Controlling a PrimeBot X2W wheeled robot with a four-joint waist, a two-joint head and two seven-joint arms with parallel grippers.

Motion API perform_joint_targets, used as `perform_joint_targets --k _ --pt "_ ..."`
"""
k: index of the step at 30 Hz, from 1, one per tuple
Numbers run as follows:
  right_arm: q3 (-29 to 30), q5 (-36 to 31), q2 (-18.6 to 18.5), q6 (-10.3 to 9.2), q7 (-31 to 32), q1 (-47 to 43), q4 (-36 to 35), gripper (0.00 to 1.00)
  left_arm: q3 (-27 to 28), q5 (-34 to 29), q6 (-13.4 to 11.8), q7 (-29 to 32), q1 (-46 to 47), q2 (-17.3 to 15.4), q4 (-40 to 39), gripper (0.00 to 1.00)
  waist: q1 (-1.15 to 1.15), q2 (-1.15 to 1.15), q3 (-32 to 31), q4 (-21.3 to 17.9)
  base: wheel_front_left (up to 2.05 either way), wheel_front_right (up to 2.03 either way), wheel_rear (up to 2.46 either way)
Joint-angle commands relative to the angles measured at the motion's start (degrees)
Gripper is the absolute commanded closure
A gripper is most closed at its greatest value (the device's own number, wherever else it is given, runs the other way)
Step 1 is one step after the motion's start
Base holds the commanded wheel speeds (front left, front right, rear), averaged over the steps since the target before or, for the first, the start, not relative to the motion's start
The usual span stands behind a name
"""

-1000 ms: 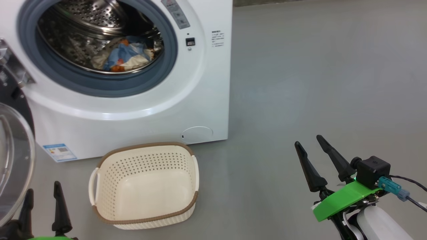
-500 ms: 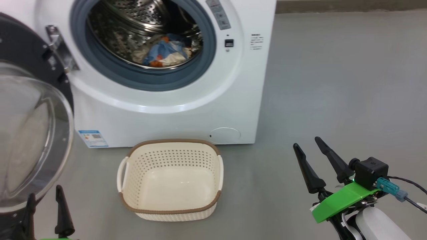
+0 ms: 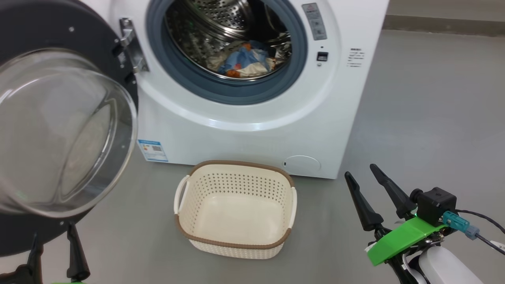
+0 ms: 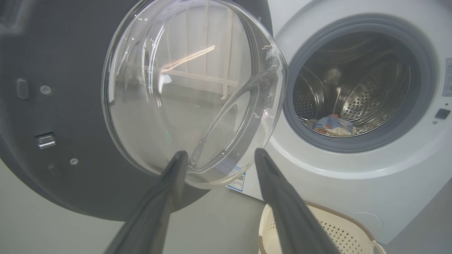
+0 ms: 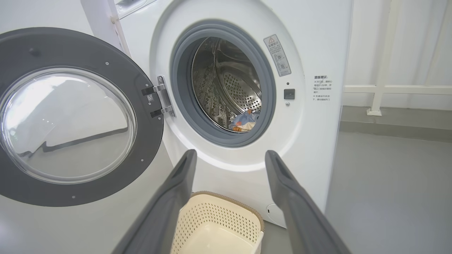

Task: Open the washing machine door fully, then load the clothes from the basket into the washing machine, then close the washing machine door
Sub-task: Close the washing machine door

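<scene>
Washing machine door [image 3: 39, 23]: round, glossy black, swung wide open.
Clothes [image 3: 246, 65]: blue printed fabric, inside steel drum [image 3: 213, 19].
Left fingers [image 3: 73, 252], right fingers [image 3: 361, 201]: spread wide.

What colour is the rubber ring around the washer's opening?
Grey-blue. The rubber gasket ring shows best in the right wrist view.

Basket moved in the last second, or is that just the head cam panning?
No. The basket sits in front of the washing machine, just left of its filter cap, same as before. The whole head view slid right, so the camera turned.
</scene>
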State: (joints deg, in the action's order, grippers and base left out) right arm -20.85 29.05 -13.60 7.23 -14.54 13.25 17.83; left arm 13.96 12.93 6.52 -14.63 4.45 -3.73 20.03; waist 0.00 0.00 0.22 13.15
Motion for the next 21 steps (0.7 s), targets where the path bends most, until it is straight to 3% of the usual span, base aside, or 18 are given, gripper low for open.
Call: perform_joint_targets --k 1,21 --pt "-1.0 0.6 -0.4 0.25 -0.5 0.1 -1.1 0.0 1.6 -0.9 -0.1 -0.4 1.4 -0.8 -0.8 0.0 0.0 0.0 -0.2 2.1 0.0 0.0 0.0" --pt "-1.6 0.9 -0.2 0.25 -0.5 0.7 -0.6 0.0 1.0 -1.7 -0.2 -0.4 1.4 0.0 -1.1 0.0 0.0 0.0 0.2 9.8 0.0 0.0 0.0"
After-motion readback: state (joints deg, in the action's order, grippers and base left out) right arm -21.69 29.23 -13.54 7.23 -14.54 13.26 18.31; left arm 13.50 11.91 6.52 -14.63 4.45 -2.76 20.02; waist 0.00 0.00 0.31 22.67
